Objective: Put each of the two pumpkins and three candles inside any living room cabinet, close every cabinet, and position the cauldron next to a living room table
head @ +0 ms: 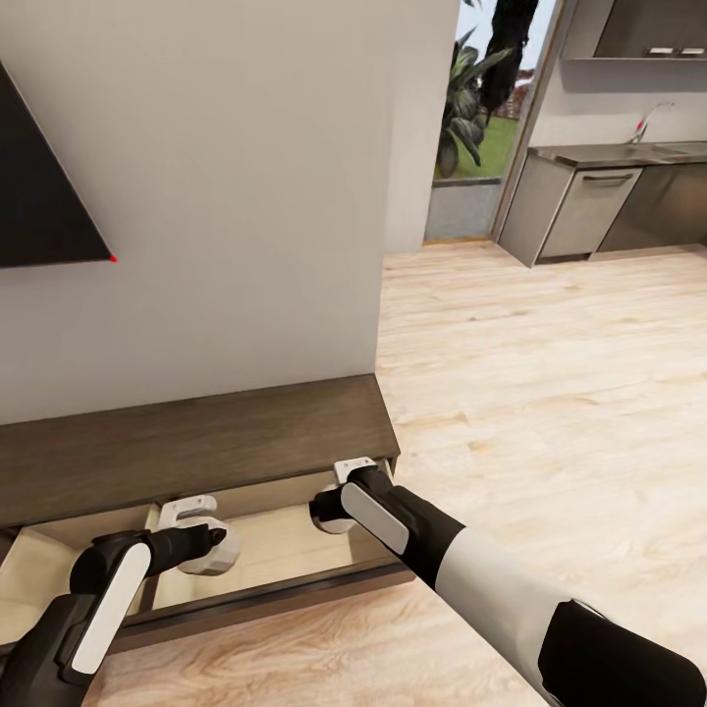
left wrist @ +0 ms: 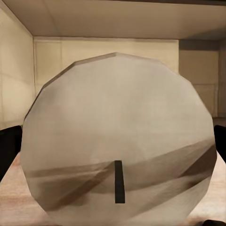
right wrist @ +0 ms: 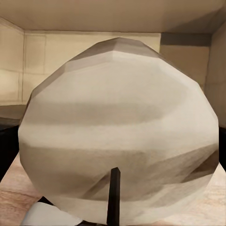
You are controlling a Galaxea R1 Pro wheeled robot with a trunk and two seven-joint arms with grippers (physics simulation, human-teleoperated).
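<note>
Below the wall-mounted black TV [head: 44, 187], the long dark-brown cabinet [head: 196, 442] stands against the white wall with its front open, and both arms reach into one of its pale wood compartments. From the head view the left gripper [head: 191, 513] and the right gripper [head: 353, 471] sit in the same compartment, near the cabinet's end; a thin divider stands to the left of them. What either one holds cannot be made out from up there.

Each wrist view supplies that. The left wrist camera looks straight at the flat top of a candle [left wrist: 117, 141], a faceted beige-grey disc with a dark wick, dark fingers [left wrist: 9, 148] showing at both its sides, so the left claw is clamped on it. The right wrist camera shows a second candle [right wrist: 120, 127], the same dull beige-grey with darker bands and a black wick, and the right claw is likewise closed around it. Behind both candles lie the pale back and side walls of the compartment.

Beyond the cabinet's end, light plank floor [head: 550, 393] runs wide open toward grey kitchen units [head: 589, 206].
</note>
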